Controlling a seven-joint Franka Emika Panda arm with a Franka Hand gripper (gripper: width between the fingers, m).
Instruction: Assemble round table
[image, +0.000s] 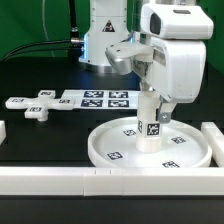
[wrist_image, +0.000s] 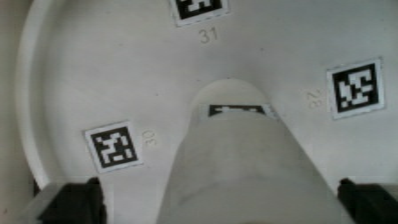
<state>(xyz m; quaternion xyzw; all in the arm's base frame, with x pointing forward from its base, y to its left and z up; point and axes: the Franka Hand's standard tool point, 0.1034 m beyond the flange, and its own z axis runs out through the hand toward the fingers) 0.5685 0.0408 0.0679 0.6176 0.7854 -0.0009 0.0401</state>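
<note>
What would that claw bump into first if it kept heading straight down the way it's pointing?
The gripper points straight down with the upright leg between its fingers. It would slide along the leg and probably meet the round disc beneath first.

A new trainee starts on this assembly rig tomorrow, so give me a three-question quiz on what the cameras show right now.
1. True or false: the cross-shaped foot is fitted onto the leg.
2. On the round disc, the leg is: A lying flat; B upright at the centre; C leaning on the rim.
3. Fill in: the tool is closed around the ____.
Key: 1 false, the foot lies apart from the disc; 2 B; 3 leg.
</note>
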